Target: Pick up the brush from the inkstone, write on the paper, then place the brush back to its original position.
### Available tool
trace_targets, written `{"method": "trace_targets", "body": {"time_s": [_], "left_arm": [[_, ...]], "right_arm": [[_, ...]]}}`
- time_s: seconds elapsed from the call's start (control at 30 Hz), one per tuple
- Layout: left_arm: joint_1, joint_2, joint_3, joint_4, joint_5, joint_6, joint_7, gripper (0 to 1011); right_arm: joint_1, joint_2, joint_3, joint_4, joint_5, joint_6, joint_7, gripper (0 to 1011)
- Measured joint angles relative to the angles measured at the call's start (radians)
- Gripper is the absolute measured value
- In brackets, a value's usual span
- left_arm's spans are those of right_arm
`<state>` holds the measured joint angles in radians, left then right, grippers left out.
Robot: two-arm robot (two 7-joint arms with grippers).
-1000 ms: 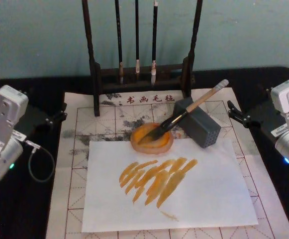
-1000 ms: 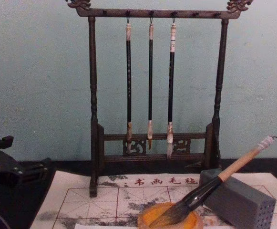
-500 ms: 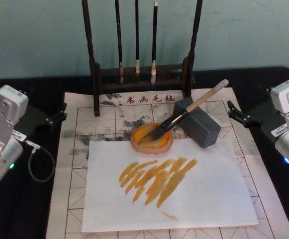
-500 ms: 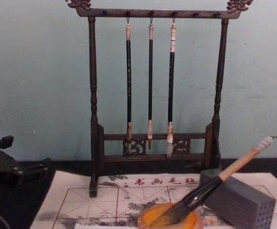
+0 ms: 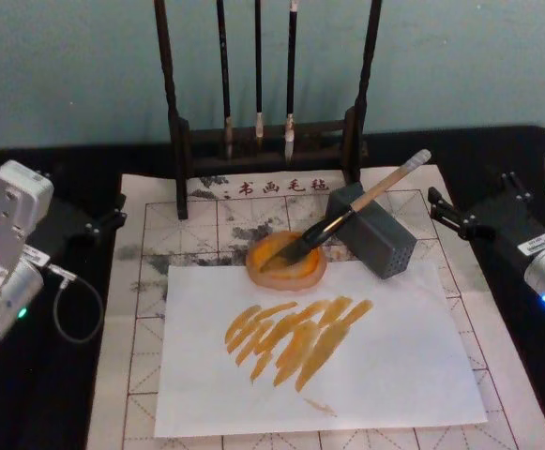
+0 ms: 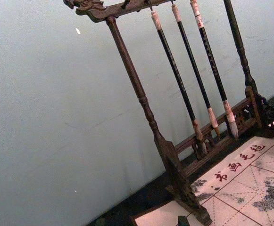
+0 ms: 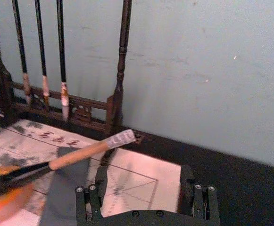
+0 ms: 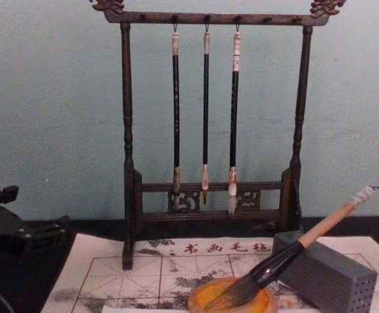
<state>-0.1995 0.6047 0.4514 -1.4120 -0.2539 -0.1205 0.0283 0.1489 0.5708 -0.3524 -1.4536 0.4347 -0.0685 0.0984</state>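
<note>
The brush (image 5: 356,206) lies with its dark tip in the round orange inkstone (image 5: 286,264) and its pale handle leaning on a grey block (image 5: 375,234); the chest view shows the brush (image 8: 306,240) slanting up to the right. The red-gridded paper (image 5: 206,220) spreads under them, and on it lies a plain white sheet (image 5: 385,366) with orange strokes. My left gripper (image 5: 77,199) rests open at the paper's left edge. Right of the paper, my right gripper (image 5: 474,199) is open too, its fingers (image 7: 99,181) wide apart and pointing at the brush's end cap (image 7: 122,138).
A dark wooden rack (image 8: 209,18) with three thin hanging brushes (image 8: 205,111) stands behind the paper against the blue-green wall. The grey block (image 8: 326,274) sits right of the inkstone (image 8: 231,298). A black tabletop (image 5: 47,394) borders the paper on both sides.
My right arm has drawn back toward the right edge of the head view. The brush, the inkstone and the left arm have not moved.
</note>
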Motion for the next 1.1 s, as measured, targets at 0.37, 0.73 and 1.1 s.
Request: {"method": "trace_targets", "body": {"time_s": [0.37,0.73,1.1], "left_arm": [[0.0,0.0,0.0,0.0,0.0,0.0,0.0,1001],[0.0,0.0,0.0,0.0,0.0,0.0,0.0,1001],[0.0,0.0,0.0,0.0,0.0,0.0,0.0,1001]], "right_arm": [[-0.014,-0.051,0.077,-0.007,0.191,0.104,0.13,1003],[0.027,-0.119,0.123,0.033,0.338,0.239,0.191,1002],[0.079,-0.162,0.129,0.091,0.481,0.363,0.175,1002]]}}
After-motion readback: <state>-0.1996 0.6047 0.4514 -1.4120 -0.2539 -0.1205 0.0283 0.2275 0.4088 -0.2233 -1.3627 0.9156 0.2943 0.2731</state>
